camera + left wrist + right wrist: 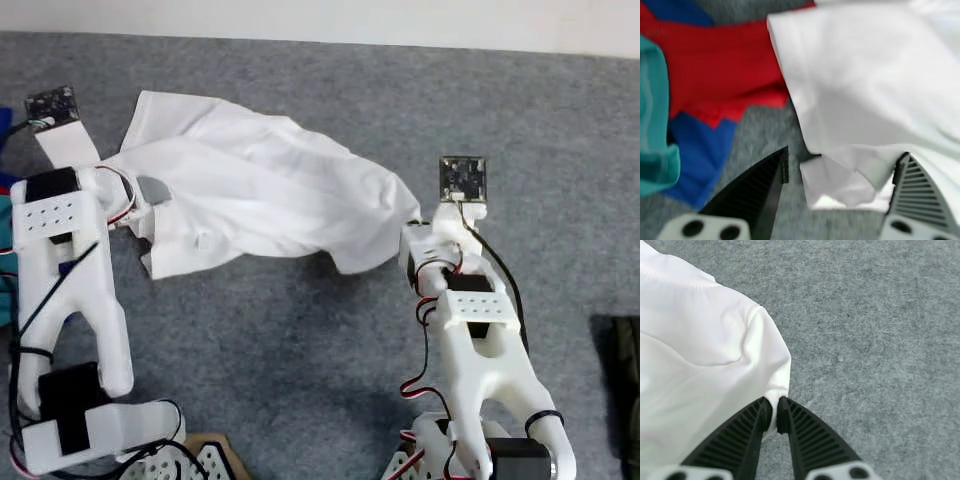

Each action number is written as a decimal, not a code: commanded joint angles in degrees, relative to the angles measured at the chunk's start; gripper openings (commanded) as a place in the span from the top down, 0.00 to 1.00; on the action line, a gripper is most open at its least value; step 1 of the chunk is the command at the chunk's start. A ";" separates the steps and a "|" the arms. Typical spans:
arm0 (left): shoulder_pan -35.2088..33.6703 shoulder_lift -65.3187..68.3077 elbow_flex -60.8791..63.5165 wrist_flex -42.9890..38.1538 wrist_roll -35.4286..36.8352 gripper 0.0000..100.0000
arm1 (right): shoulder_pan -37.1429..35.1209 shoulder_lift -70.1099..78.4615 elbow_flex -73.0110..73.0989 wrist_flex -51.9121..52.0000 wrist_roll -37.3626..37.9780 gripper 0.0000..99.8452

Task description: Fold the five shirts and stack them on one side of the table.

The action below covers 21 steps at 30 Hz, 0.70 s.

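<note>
Grey felt surface (300,350), crumpled white cotton shirt (260,200) upper left.
My right jaws pinch its edge; left jaws gape wide around a fold.

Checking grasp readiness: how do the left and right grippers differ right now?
The left gripper is open, the right gripper shut. The left gripper straddles a bunched edge of the white shirt without pinching; the right gripper pinches its corner. Both are at the same shirt.
</note>
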 commanded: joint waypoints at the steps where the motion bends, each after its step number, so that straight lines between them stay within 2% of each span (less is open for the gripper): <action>1: -0.75 -6.99 -2.95 5.01 0.62 0.67 | -0.40 -2.07 -0.13 -1.19 0.62 0.99; 5: -1.01 -7.69 -2.77 3.87 0.62 0.67 | -0.40 -1.98 -0.13 -1.19 0.62 0.99; 15: -7.69 -8.31 -4.26 4.22 0.62 0.67 | -1.36 -2.07 1.01 -1.36 0.88 0.99; 21: -3.82 -11.12 7.96 6.24 0.44 0.67 | -1.54 -2.07 1.01 -1.36 0.88 0.99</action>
